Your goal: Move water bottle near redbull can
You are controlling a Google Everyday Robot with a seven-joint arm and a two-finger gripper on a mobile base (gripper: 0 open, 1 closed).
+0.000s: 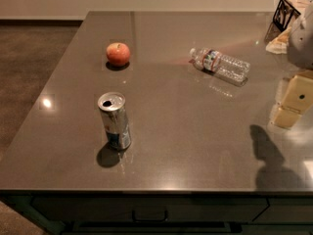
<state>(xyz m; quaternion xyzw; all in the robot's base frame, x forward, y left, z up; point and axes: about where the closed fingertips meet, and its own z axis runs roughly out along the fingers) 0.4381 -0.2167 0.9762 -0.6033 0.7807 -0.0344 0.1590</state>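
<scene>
One water bottle [222, 66] lies sideways at two o'clock, looks light, thin-walled, likely slippery; best taken across its ribbed middle. Gripper [292, 104] hangs at three o'clock; it's open.

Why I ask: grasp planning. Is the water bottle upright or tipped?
Tipped: the water bottle lies flat on its side. The gripper is at the right edge.

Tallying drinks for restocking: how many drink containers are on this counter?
2. The water bottle lies on its side toward the far right; the redbull can stands upright near the front left. The gripper hovers at the right edge; something could be hidden behind it.
</scene>
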